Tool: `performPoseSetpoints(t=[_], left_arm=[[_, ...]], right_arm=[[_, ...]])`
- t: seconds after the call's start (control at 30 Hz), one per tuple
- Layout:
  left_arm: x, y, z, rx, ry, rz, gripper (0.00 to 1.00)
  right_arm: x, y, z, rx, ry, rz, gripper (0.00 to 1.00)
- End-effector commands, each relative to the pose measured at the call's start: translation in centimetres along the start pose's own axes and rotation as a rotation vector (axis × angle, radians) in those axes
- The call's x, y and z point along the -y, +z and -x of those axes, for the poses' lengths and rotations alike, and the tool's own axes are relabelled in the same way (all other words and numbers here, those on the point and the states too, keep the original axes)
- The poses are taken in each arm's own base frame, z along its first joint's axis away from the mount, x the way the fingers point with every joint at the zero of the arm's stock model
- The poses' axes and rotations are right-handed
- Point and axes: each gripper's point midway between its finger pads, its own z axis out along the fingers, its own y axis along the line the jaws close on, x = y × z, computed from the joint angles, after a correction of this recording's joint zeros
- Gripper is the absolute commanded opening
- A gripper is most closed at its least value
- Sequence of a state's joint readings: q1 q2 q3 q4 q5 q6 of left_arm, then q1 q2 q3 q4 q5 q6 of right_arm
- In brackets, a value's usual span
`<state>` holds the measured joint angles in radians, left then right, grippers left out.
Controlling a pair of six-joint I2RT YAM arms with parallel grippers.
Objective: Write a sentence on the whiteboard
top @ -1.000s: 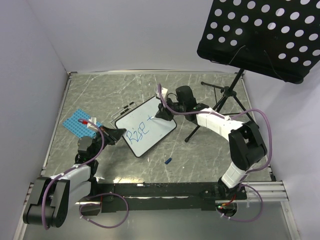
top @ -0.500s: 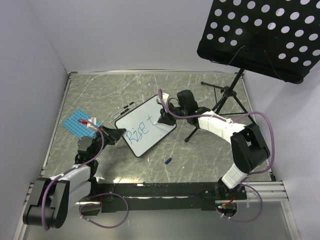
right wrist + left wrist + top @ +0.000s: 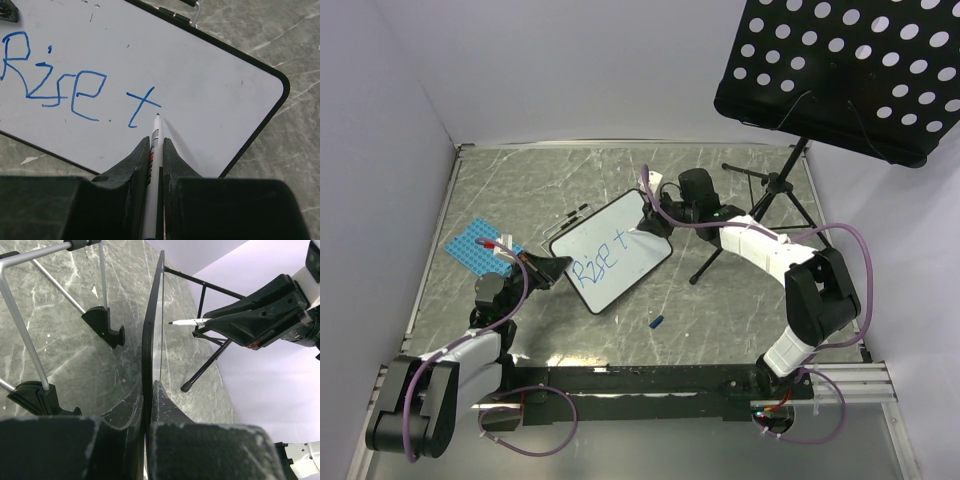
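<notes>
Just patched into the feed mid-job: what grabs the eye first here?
The whiteboard sits mid-table with blue writing reading "Rise t" on it. The right gripper pinches a marker between its fingers, tip just beside the "t", while the left gripper clamps the board's near-left edge. A black perforated music-stand tray looms at top right.

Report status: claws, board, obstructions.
Left claw shut on board edge. Right claw shut on marker, tip by the t. Sentence reads Rise t. Nothing blocking.
</notes>
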<state>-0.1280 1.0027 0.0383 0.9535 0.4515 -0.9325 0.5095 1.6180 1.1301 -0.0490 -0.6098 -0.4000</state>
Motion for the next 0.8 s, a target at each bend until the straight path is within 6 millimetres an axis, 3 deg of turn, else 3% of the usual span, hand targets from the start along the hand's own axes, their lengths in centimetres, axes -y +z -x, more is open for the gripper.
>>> performPoseSetpoints(t=[0.0, 0.47, 0.77], left_arm=[[0.2, -0.8, -0.8, 0.000, 0.033, -0.037, 0.01], [0.2, -0.8, -1.0, -0.004, 0.036, -0.042, 0.01], [-0.1, -0.9, -1.0, 0.000, 0.028, -0.028, 0.01]], right_arm=[[1.1, -0.6, 3.6, 0.077, -0.034, -0.024, 0.00], [1.4, 1.5, 1.0, 0.020, 0.010, 0.002, 0.00], [0.1, 0.8, -0.4, 0.001, 0.003, 0.022, 0.00]])
